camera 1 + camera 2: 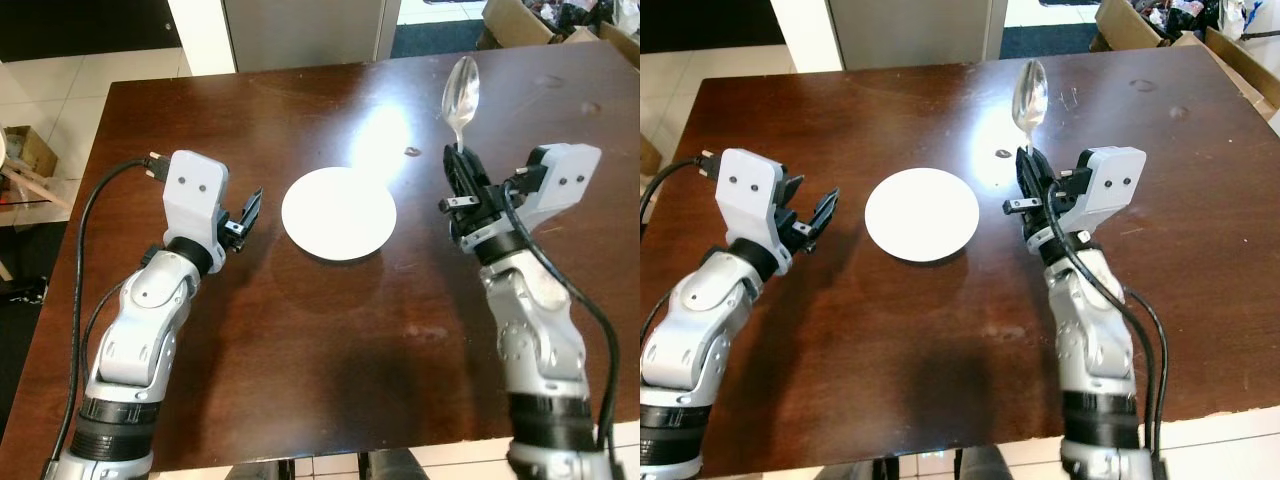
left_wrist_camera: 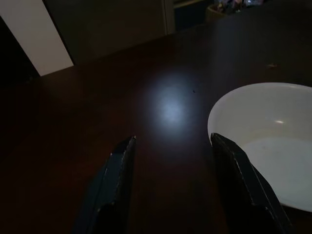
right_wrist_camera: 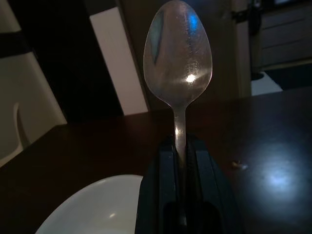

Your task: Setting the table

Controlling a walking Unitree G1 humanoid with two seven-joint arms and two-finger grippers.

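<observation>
A: What has the right gripper (image 1: 462,178) got?

B: Its two black fingers are pinched tight on the handle of a metal spoon (image 1: 461,95), bowl pointing up and away toward the far edge of the table (image 1: 300,390). From the wrist camera the handle runs straight down between the fingers, so the grip looks centred but low on the stem

A: And where is that relative to the plate?

B: The gripper hangs just beside the right side of the white plate (image 1: 338,212), which sits near the middle of the table, a little toward the far edge. The left gripper (image 1: 247,213) is near the plate's left side, fingers spread apart with nothing between them

A: What could go wrong from here?

B: I'd judge the spoon is the risk. It points forward and slightly up with most of its weight beyond the pinch, so it could pivot or slip in the fingers as the wrist tilts to lay it down. Released too high, it might clatter and roll on the polished wood, or strike the plate's rim and nudge it
</observation>
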